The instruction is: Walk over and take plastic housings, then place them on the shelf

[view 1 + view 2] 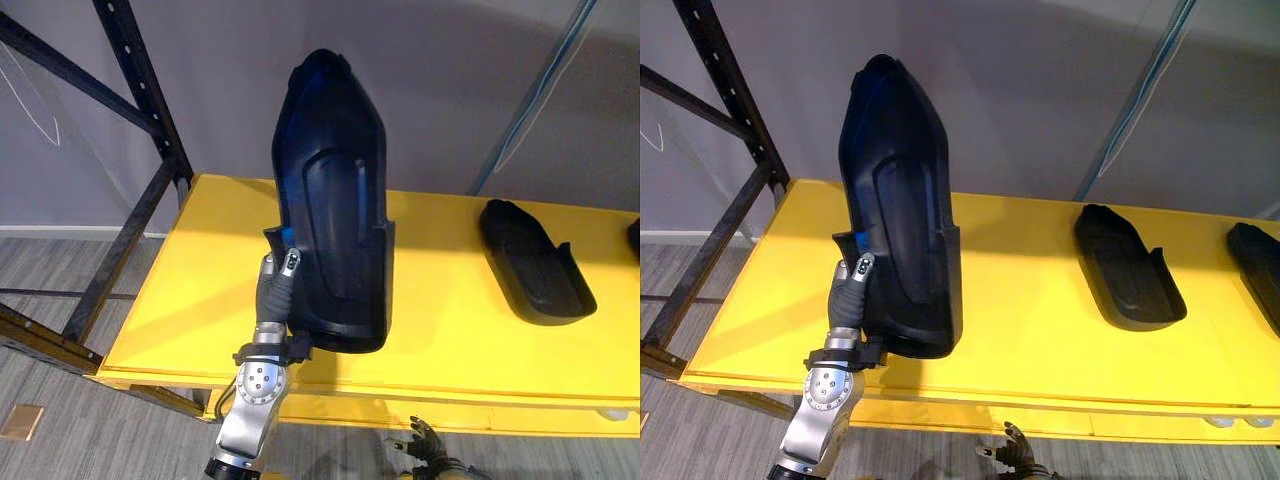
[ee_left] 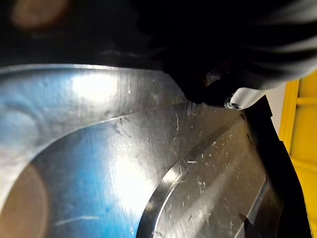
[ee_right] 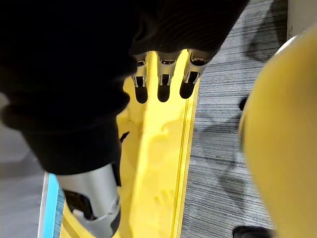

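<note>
Your left hand [image 1: 277, 292] is clamped on the held plastic housing [image 1: 335, 190]: its fingers and thumb pinch the lower left edge, with the thumb lying on the face that is turned toward you. The housing stands nearly upright. Its long axis runs up and down, its narrow rounded end points up and leans a little to your left, and its wide squared end points down. That lower end hangs over the front half of the yellow shelf [image 1: 200, 290]; you cannot tell from here whether it touches the board.

In the left wrist view you see the same housing from very close, a scratched glossy surface with a raised curved rib.

A second housing [image 1: 535, 265] lies flat on the shelf well to your right. Its narrow end points toward the back wall and its open wide end toward the front. A third housing [image 1: 1258, 268] lies further right, at the edge of the right eye view.

Your right hand [image 1: 425, 438] hangs low, below the shelf's front edge, with its fingers [image 3: 163, 82] loose and nothing in them.
</note>
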Available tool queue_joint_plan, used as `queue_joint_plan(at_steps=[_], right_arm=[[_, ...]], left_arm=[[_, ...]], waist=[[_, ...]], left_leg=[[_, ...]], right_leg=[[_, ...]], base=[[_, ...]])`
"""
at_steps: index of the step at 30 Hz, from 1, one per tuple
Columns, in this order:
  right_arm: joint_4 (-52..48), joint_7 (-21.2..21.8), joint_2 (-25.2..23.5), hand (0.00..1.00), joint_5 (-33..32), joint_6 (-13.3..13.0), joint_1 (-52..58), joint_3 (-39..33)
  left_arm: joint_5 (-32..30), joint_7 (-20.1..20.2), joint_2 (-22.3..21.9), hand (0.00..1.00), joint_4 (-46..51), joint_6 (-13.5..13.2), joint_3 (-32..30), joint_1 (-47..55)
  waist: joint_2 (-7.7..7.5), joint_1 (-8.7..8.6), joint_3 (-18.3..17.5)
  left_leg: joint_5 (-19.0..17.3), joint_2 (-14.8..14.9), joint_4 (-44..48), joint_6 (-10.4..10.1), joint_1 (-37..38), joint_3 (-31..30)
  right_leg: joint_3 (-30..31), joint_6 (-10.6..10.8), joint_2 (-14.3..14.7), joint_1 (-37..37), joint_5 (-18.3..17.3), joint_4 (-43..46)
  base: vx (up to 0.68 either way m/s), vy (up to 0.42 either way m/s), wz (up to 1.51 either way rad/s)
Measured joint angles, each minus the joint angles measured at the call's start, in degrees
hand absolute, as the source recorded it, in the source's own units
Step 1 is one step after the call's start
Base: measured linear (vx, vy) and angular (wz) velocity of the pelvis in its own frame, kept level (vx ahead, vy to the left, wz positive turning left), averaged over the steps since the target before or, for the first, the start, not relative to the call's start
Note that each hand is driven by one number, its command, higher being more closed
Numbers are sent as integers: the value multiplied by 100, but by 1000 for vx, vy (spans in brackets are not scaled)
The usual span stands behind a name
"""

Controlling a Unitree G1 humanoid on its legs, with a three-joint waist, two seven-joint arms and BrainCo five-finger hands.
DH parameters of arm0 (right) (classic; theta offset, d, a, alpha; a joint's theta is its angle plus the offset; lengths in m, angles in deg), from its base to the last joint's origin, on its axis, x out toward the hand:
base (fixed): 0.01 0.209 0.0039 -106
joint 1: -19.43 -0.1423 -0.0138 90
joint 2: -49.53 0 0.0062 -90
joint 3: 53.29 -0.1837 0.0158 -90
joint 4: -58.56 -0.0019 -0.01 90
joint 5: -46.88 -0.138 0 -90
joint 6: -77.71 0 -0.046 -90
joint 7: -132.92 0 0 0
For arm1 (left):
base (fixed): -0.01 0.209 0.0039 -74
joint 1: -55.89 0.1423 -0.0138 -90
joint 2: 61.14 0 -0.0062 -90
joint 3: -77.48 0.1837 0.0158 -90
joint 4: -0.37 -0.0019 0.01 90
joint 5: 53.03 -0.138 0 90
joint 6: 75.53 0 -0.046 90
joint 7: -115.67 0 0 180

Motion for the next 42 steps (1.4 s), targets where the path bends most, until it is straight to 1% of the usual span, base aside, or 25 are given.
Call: queue_joint_plan(at_steps=[1, 2, 3, 4, 5, 7, 9, 11, 12, 14, 15, 18, 23, 24, 25, 26, 27, 28, 30, 31, 33, 34, 35, 39, 42], right_arm=[[-2, 6, 17, 0, -10, -1, 22, -2], [8, 31, 28, 0, -108, -6, 40, -6], [29, 33, 28, 0, -153, -7, 42, -15], [43, 33, 24, 0, -176, -8, 39, -23], [40, 49, 62, 0, -237, -19, 18, -105], [80, 38, 85, 0, -252, -25, 20, -198], [103, 37, 72, 0, -251, -25, 28, -252], [132, 32, 66, 0, -253, -25, 58, -369], [151, 33, 68, 0, -253, -25, 57, -370], [191, 34, 28, 0, -252, -23, 56, -376], [193, 36, 2, 0, -251, -23, 80, -375], [282, 77, -6, 0, -248, -23, 87, -352], [310, 115, -6, 0, -230, -23, 86, -355], [310, 119, -3, 0, -225, -23, 88, -354], [297, 134, 5, 0, -223, -22, 80, -353], [239, 159, -6, 0, -209, -22, 74, -345], [224, 167, -39, 0, -196, -22, 90, -342], [246, 167, -29, 0, -195, -20, 94, -350], [263, 175, 32, 0, -216, -18, 60, -463], [222, 180, 93, 0, -217, -18, 14, -471], [230, 202, 119, 0, -216, -17, -4, -468], [229, 202, 119, 0, -216, -17, -5, -466], [227, 203, 118, 0, -216, -17, -5, -465], [232, 217, 113, 0, -208, -14, 4, -455], [225, 234, 112, 0, -208, -12, 4, -450]], left_arm=[[-6, 0, -27, 100, 3, -1, -20, 48], [-101, 0, -73, 100, 3, 6, -70, 106], [-198, 7, -96, 100, 2, 9, -98, 144], [-233, 16, -96, 100, -5, 9, -111, 157], [-285, 32, -136, 100, -72, 28, -128, 180], [-382, 142, -132, 100, -111, 94, -174, 324], [-402, 165, -112, 100, -111, 95, -180, 380], [-410, 187, -111, 100, -113, 108, -208, 392], [-415, 193, -115, 100, -114, 121, -233, 391], [-521, 260, -83, 100, -309, 160, -402, 376], [-612, 260, -12, 100, -452, 243, -449, 374], [-684, 260, 155, 100, -889, 380, -570, 370], [-855, 160, 217, 100, -1402, 674, -776, 254], [-855, 153, 216, 100, -1453, 695, -798, 239], [-855, 146, 189, 100, -1525, 717, -867, 187], [-856, 127, 152, 100, -1694, 725, -1031, 83], [-856, 118, 197, 100, -1898, 761, -1189, -133], [-855, 114, 197, 100, -1984, 769, -1215, -201], [-878, 97, 151, 100, -2224, 859, -1308, -556], [-979, 89, 124, 100, -2403, 934, -1350, -684], [-1118, 93, 74, 100, -2572, 1010, -1334, -753], [-1123, 93, 74, 100, -2578, 1021, -1336, -754], [-1159, 99, 79, 0, -2598, 1063, -1347, -759], [-1185, 113, 134, 0, -2815, 1153, -1541, -957], [-1187, 114, 161, 0, -2883, 1209, -1635, -1098]], waist=[[3, 6, 1], [-23, -2, -19], [-61, -19, -52], [-66, -34, -57], [26, -77, -18], [56, -68, -23], [46, -66, -32], [89, -96, -176], [76, -101, -193], [21, -104, -229], [-10, -105, -260], [8, -99, -394], [11, -99, -427], [20, -102, -438], [124, -107, -391], [198, -149, -399], [30, -154, -432], [25, -174, -441], [152, -239, -402], [268, -331, -386], [322, -418, -421], [321, -427, -421], [315, -444, -422], [254, -421, -419], [238, -434, -420]], left_leg=[[3, -35, -15, 10, 22, -18], [20, -141, -41, 35, 5, -80], [45, -257, -63, 32, -73, -144], [57, -298, -65, 26, -122, -175], [86, -301, -84, 30, -154, -285], [228, -196, -239, -110, -14, -325], [253, -116, -344, -154, 121, -295], [288, -32, -478, -197, 126, -252], [293, -13, -520, -205, 149, -229], [436, 23, -891, -231, 408, -134], [505, 37, -1068, -252, 557, -124], [709, 116, -1435, -257, 753, -97], [991, 306, -1634, -306, 918, -60], [1017, 352, -1629, -296, 924, -39], [1035, 487, -1596, -302, 938, 20], [1044, 612, -1622, -318, 981, 61], [1058, 466, -1704, -349, 1023, 112], [1036, 464, -1743, -379, 1036, 99], [1043, 503, -1901, -385, 1091, 188], [1065, 508, -1946, -402, 1101, 187], [1065, 508, -1999, -400, 1156, 188], [1063, 508, -2016, -401, 1168, 190], [1058, 503, -2070, -406, 1177, 188], [1068, 378, -2123, -380, 1154, 288], [1105, 300, -2151, -331, 1128, 321]], right_leg=[[98, 13, 123, -8, -188, 139], [141, -98, 245, 13, -476, 138], [180, -192, 194, 100, -709, -96], [250, -100, 187, 156, -811, -277], [203, -123, 254, 190, -808, -353], [164, -189, 374, 294, -740, -437], [170, -248, 464, 428, -697, -581], [219, -290, 561, 480, -567, -774], [247, -281, 582, 485, -536, -814], [257, -306, 644, 617, -397, -971], [256, -329, 668, 690, -352, -1004], [251, -444, 774, 757, -147, -1106], [253, -522, 960, 726, 176, -911], [262, -549, 1001, 655, 196, -768], [298, -571, 1096, 394, 216, -344], [421, -585, 1267, 281, -39, -592], [553, -563, 1157, 407, 534, -1526], [560, -546, 1129, 464, 498, -1561], [571, -549, 1175, 561, 502, -1855], [560, -562, 1195, 565, 511, -1871], [569, -574, 1216, 582, 533, -1871], [570, -573, 1219, 583, 538, -1872], [576, -559, 1222, 570, 574, -1884], [717, -496, 1111, 583, 828, -2180], [732, -459, 1038, 585, 908, -2301]], base=[[-89, -64, 20], [-95, -90, 23], [-100, -100, 29], [-104, -118, 38], [-80, -97, 36], [-41, -142, 18], [47, -109, -11], [122, -57, -15], [120, -25, -17], [115, -8, -13], [99, -2, -2], [85, -6, 2], [30, -33, 3], [7, -67, -9], [-25, -64, -22], [-53, -78, -29], [-62, -74, -18], [-41, -123, -9], [-86, -114, -6], [-141, -34, -1], [-119, -9, -1], [-118, 13, -4], [-121, 38, -6], [-116, 81, -14], [-70, 72, -6]])
